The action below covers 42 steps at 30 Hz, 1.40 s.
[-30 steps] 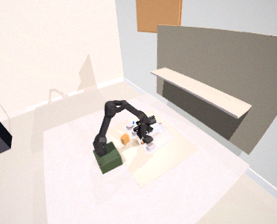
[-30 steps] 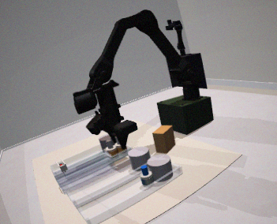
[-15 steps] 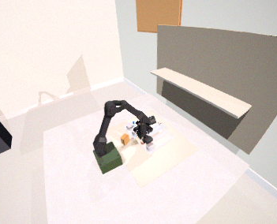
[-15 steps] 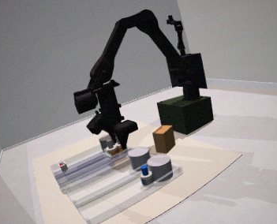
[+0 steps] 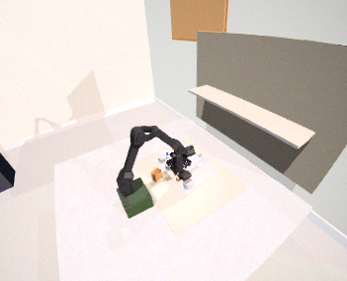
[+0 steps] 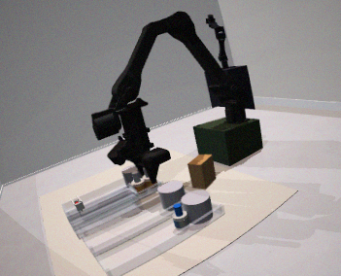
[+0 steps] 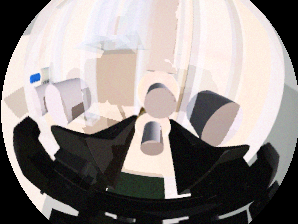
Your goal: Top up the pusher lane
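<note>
My gripper [image 6: 148, 181] [image 7: 152, 120] is shut on a small jar [image 7: 151, 139] with a narrow grey cap and a wider pale body, low at the robot-side end of the clear lane tray [image 6: 127, 238]. A matching jar [image 7: 161, 102] [image 6: 138, 186] stands directly beyond it in the wrist view, in line with it and very close; whether they touch is unclear. Both look upright, with amber bodies in the exterior view. The fingers hide much of them there. Whether the held jar's base rests on the lane floor cannot be told. The front stop and pusher plate are not clearly visible.
Wide grey-lidded jars [image 6: 171, 195] [image 7: 214, 117] stand on both sides of the gripper. A small blue-capped jar [image 6: 180, 220] [image 7: 35, 78] is on the outer side of the tray. An orange block [image 5: 156, 174] [image 6: 201, 171] stands between tray and green base [image 5: 135, 200] [image 6: 229, 141].
</note>
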Each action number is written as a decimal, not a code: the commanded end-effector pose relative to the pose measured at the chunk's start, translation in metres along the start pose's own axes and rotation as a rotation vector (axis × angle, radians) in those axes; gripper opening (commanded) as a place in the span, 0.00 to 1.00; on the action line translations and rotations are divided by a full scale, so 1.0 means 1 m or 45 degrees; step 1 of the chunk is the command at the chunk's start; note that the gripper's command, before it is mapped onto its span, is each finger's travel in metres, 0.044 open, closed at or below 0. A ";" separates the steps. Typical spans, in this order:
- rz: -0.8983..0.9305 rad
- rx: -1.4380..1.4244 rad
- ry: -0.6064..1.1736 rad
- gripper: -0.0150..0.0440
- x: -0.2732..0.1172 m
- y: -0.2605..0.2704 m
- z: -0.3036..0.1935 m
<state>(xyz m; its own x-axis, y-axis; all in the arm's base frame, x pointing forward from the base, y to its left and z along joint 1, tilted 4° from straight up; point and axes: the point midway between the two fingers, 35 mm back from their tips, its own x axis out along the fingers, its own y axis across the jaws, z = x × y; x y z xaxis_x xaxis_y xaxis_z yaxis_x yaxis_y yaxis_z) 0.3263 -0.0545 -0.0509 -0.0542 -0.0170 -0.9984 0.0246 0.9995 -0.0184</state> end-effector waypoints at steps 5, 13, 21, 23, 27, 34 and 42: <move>0.003 0.000 -0.016 0.25 0.000 0.000 0.001; 0.003 0.000 -0.016 0.25 0.000 0.000 -0.001; 0.003 0.000 -0.015 0.25 0.000 0.000 -0.004; 0.003 0.000 -0.015 0.25 0.000 0.000 -0.004; 0.003 0.000 -0.015 0.25 0.000 0.000 -0.004; 0.003 0.000 -0.016 0.57 0.000 0.000 -0.003; 0.003 0.000 -0.016 0.71 -0.002 0.000 -0.003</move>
<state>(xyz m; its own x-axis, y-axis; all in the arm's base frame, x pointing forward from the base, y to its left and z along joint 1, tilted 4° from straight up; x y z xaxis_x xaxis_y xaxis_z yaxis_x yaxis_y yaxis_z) 0.3229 -0.0548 -0.0510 -0.0429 -0.0163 -0.9989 0.0285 0.9994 -0.0175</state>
